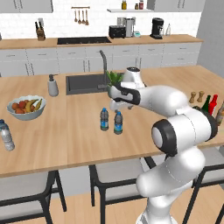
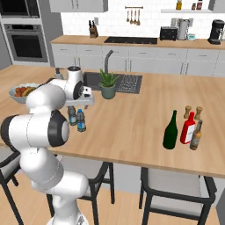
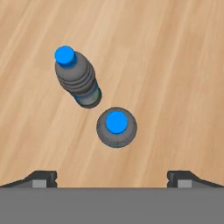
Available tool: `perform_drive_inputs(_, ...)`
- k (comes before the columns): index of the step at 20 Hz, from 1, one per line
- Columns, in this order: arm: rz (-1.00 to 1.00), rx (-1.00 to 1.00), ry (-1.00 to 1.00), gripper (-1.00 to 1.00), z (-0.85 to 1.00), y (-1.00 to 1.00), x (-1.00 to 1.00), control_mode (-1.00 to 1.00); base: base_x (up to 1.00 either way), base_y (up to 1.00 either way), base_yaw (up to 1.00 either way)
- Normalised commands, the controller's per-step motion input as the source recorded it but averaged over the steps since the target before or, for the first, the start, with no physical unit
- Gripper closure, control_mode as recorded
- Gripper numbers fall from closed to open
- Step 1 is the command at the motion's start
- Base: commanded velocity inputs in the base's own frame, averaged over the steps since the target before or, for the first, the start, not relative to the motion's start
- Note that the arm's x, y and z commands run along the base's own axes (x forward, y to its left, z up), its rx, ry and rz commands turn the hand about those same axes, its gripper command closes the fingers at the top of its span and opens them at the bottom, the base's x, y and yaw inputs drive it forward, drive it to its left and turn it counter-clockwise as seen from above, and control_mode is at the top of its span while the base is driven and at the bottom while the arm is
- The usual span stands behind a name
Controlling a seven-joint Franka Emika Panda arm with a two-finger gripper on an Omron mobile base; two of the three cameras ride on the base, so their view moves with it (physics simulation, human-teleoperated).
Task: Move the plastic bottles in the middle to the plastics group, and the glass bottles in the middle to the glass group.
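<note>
Wooden island counter (image 1: 78, 135) carries two small plastic bottles (image 1: 104, 119), standing upright just beside each other near its middle, each with a blue band; no writing on the bands can be read. One tall green glass bottle (image 2: 170, 130) stands well apart to the right, just beside the glass group: one red bottle (image 2: 188, 128) and one brownish bottle (image 2: 195, 136), with two small wooden shakers (image 2: 193, 112) behind them. At the far left edge stands one pale clear water bottle (image 1: 6, 135), near one bowl of fruit (image 1: 26, 107) and one grey soap dispenser (image 1: 53, 85).

From above, the hand view shows what the left base view shows too: both small bottles have bright blue caps, one almost straight below the camera, the other beside it. Its gripper (image 3: 112, 177) hangs over them with fingertips (image 3: 43, 176) spread wide apart, holding nothing. A potted plant (image 2: 107, 85) by the sink (image 1: 85, 84) shows fully from the right, but the arm half covers it from the left.
</note>
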Motion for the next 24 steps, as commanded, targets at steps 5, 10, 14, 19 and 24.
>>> perform_drive_inputs(5,0.0,-0.05,0.0,-1.0,-0.02,0.05,0.1,-1.0,0.0,0.0,0.0)
perform_drive_inputs(10,0.0,-0.08,0.06,-1.0,0.0,0.12,0.05,-1.0,0.0,0.0,0.0)
perform_drive_inputs(14,0.0,-0.01,0.07,-1.0,-0.05,0.02,0.0,-1.0,0.0,0.0,0.0)
perform_drive_inputs(19,0.0,0.0,0.06,-1.0,-0.12,0.0,0.17,-1.0,0.0,0.0,0.0)
perform_drive_inputs(24,0.0,0.0,0.05,-1.0,-0.05,0.0,0.26,-1.0,0.0,0.0,0.0)
